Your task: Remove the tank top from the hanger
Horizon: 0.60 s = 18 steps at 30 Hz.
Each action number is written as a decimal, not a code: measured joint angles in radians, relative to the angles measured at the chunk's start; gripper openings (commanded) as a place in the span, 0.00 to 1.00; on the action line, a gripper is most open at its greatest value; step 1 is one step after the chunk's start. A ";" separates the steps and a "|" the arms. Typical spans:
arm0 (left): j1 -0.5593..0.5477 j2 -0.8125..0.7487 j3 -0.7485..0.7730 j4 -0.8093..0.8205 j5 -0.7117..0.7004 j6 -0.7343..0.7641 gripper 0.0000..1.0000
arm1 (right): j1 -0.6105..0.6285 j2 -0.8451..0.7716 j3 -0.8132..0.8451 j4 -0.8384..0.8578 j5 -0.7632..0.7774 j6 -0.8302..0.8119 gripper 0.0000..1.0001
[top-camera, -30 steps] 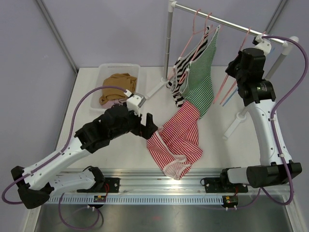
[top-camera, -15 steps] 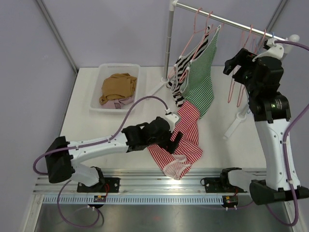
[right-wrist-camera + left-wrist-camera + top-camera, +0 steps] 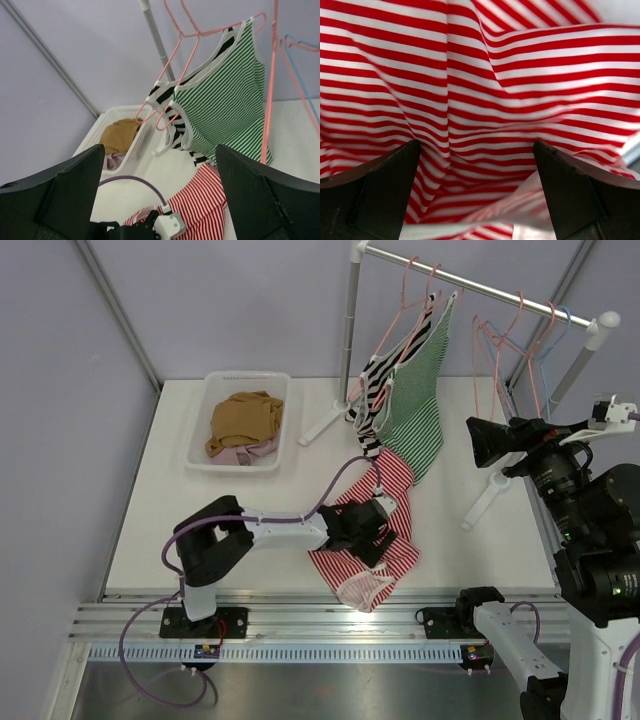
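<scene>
The red-and-white striped tank top [image 3: 398, 488] lies crumpled on the table near the front edge, off any hanger. My left gripper [image 3: 372, 532] is down on its middle. In the left wrist view the open gripper [image 3: 477, 146] has striped cloth [image 3: 485, 75] bunched between its wide-apart fingers. My right gripper [image 3: 482, 440] hangs open in the air at the right, below the rail and holding nothing. The right wrist view looks past the open right gripper [image 3: 160, 146] across at the green striped tank top. Two empty pink hangers [image 3: 497, 350] hang on the rail [image 3: 470, 285].
A green striped tank top [image 3: 415, 400] and a black-and-white striped one [image 3: 368, 390] hang on pink hangers at the rail's left. A blue hanger [image 3: 552, 340] hangs at the right end. A white basket [image 3: 245, 377] of clothes stands at the back left. The rack's feet rest on the table.
My left arm swung right and came down onto the red tank top. My right gripper opened, left the pink hanger on the rail, and drew back up and to the right.
</scene>
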 measured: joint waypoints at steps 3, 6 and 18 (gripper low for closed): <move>0.000 0.040 0.016 0.022 -0.003 0.002 0.77 | 0.000 0.004 -0.024 -0.018 -0.056 -0.004 0.99; 0.001 0.053 0.023 0.053 0.003 -0.014 0.00 | 0.000 -0.002 -0.051 -0.035 -0.085 -0.006 1.00; 0.001 -0.243 -0.109 -0.047 -0.087 -0.051 0.00 | 0.000 -0.054 -0.108 -0.034 -0.104 -0.023 0.99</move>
